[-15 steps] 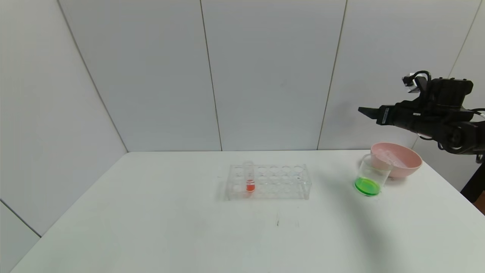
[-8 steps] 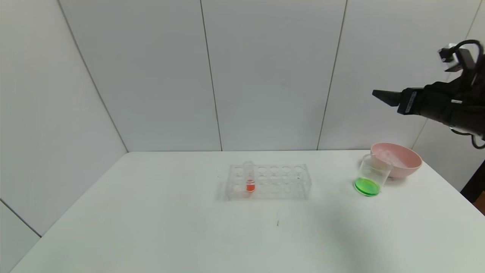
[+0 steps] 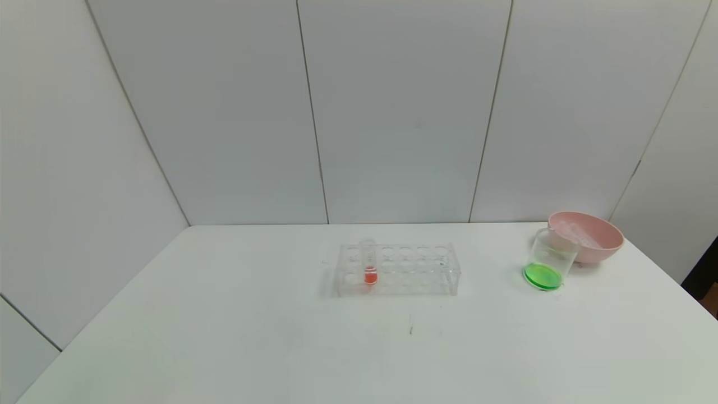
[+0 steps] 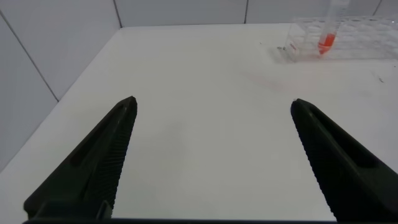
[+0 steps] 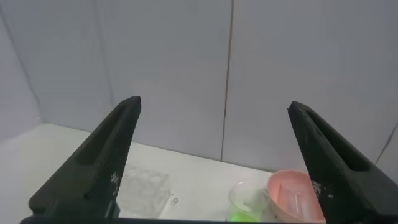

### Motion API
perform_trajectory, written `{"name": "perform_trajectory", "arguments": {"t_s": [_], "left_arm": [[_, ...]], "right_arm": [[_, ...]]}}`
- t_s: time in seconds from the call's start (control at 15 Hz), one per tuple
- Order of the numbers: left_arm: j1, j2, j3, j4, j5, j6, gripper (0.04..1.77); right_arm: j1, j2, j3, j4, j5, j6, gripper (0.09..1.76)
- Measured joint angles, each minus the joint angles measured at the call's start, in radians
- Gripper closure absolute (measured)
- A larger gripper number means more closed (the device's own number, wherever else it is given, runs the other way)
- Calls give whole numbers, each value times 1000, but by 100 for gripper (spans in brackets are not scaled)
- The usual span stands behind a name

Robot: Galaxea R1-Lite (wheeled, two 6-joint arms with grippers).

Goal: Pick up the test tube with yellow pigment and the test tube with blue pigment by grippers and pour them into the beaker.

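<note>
The beaker (image 3: 548,261) stands at the table's right side with bright green liquid in its bottom; the right wrist view shows it too, as the beaker (image 5: 249,202). The test tube with yellow pigment and the test tube with blue pigment are out of view. Neither gripper shows in the head view. My right gripper (image 5: 214,101) is open and empty, held high and back from the beaker, facing the wall. My left gripper (image 4: 212,101) is open and empty low over the table's left part.
A pink bowl (image 3: 600,242) holding clear tube shapes touches the beaker's far right side. A clear rack (image 3: 415,269) at the table's middle holds one tube of orange-red liquid (image 3: 369,269). The table's right edge runs just past the bowl.
My right arm rose and pulled back to the right, leaving the head view. The beaker, bowl and rack have not moved.
</note>
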Motion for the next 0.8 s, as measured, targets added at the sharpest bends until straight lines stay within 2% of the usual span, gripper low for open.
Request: {"name": "perform_trajectory", "arguments": {"t_s": [0.2,0.4,0.8], "left_arm": [[1,0,0,0,0,0,5],[0,0,0,0,0,0,5],[1,0,0,0,0,0,5]], "right_arm": [[0,-276,73,140,40,21,15],[7,-512,96,290,53,28,15],[43,-845,119,460,44,-25,15]]}}
